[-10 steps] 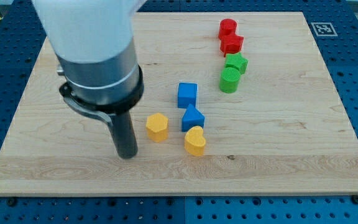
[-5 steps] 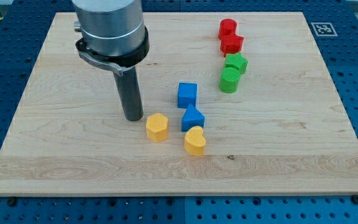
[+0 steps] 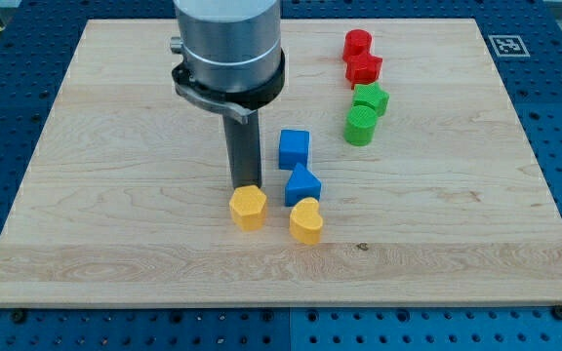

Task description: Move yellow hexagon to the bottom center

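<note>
One small yellow hexagon (image 3: 248, 207), left of centre on the wooden board (image 3: 86, 224), short of the near edge. Likely light, rigid, smooth-sided plastic; apt to slide easily and to twist under an off-centre shove. Best pressed square on its far face. My tip (image 3: 244, 185), a bare rod holding nothing, just behind that far face, touching or nearly so. Close right: yellow heart (image 3: 306, 221), blue blocks (image 3: 301, 184) (image 3: 294, 148). Far right: green (image 3: 361, 126) (image 3: 370, 97) and red (image 3: 363, 67) (image 3: 357, 43) blocks, well apart.
</note>
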